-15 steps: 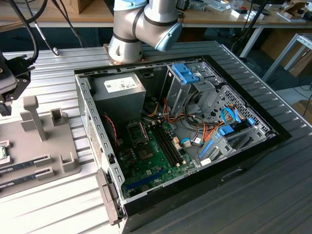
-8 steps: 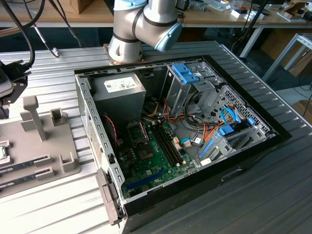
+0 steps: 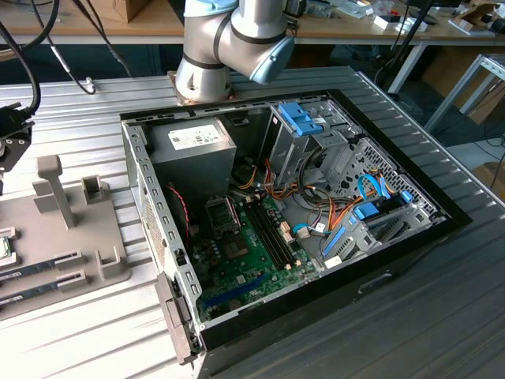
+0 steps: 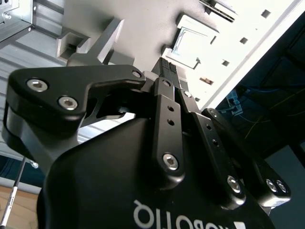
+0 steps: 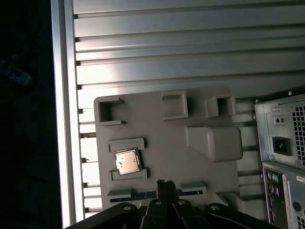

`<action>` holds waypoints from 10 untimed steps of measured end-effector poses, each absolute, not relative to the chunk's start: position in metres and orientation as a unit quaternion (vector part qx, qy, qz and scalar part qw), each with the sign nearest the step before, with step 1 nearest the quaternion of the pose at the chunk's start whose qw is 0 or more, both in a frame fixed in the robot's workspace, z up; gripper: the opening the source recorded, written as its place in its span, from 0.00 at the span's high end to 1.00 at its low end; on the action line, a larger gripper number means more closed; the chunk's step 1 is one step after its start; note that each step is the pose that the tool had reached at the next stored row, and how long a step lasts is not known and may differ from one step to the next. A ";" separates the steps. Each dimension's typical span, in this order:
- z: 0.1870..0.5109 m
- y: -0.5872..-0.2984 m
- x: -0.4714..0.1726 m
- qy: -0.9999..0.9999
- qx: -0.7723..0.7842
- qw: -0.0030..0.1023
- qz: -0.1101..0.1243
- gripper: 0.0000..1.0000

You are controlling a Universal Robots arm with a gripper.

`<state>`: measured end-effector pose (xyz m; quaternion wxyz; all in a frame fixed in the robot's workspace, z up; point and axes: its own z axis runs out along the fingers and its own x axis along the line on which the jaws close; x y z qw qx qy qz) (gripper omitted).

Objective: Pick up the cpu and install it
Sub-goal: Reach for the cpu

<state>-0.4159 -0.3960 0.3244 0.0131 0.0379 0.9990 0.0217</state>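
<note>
The hand (image 5: 164, 185) is hovering above the grey holder tray (image 5: 157, 129) in the first wrist view, its fingers clenching together with nothing between them. Near its tip, but apart from it, the cpu (image 5: 127, 162) is lying flat in its small cradle on that tray, metal top up and untouched. The tray is resting on the ribbed worktop (image 5: 167, 57). Farther off, in the exterior view, the open computer case (image 3: 146, 197) is lying on its side, and the socket (image 3: 222, 213) on the motherboard (image 3: 245, 257) is appearing to hold no chip. I am judging the task barely begun: pickup and installing are both remaining.
</note>
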 end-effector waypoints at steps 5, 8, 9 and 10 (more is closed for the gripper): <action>0.321 -0.396 -0.421 0.999 0.038 0.013 0.022 0.89; 0.318 -0.396 -0.423 0.999 0.038 0.013 0.022 0.89; 0.318 -0.396 -0.424 0.999 0.038 0.013 0.022 0.89; 0.317 -0.396 -0.424 0.999 0.038 0.013 0.022 0.89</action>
